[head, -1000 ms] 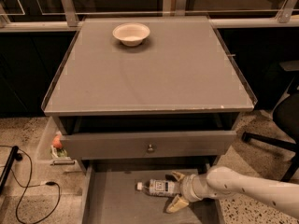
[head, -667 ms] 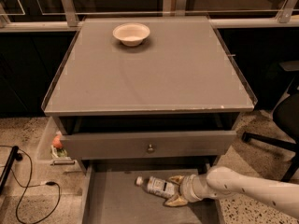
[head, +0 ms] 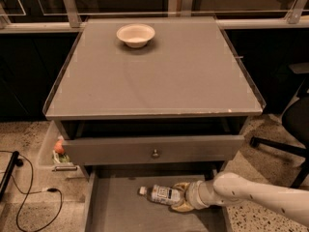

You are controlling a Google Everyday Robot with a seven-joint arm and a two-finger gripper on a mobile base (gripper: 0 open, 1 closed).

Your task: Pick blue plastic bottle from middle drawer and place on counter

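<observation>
The blue plastic bottle (head: 161,195) lies on its side on the floor of the open middle drawer (head: 113,209), white cap pointing left. My gripper (head: 182,197) reaches in from the right at the end of the white arm. Its fingers (head: 181,185) sit on either side of the bottle's base and are closed on it. The bottle rests on the drawer floor. The counter (head: 159,76) is the large grey cabinet top above.
A white bowl (head: 135,34) stands at the back of the counter. The upper drawer's front with a metal knob (head: 155,153) overhangs the middle drawer. A small bin (head: 54,151) hangs at the cabinet's left. Cables (head: 29,197) lie on the floor; a chair base (head: 285,146) stands at right.
The gripper's fingers have narrowed from a wide spread onto the bottle's base, and the gripper has shifted slightly left. The bottle has stayed almost in place.
</observation>
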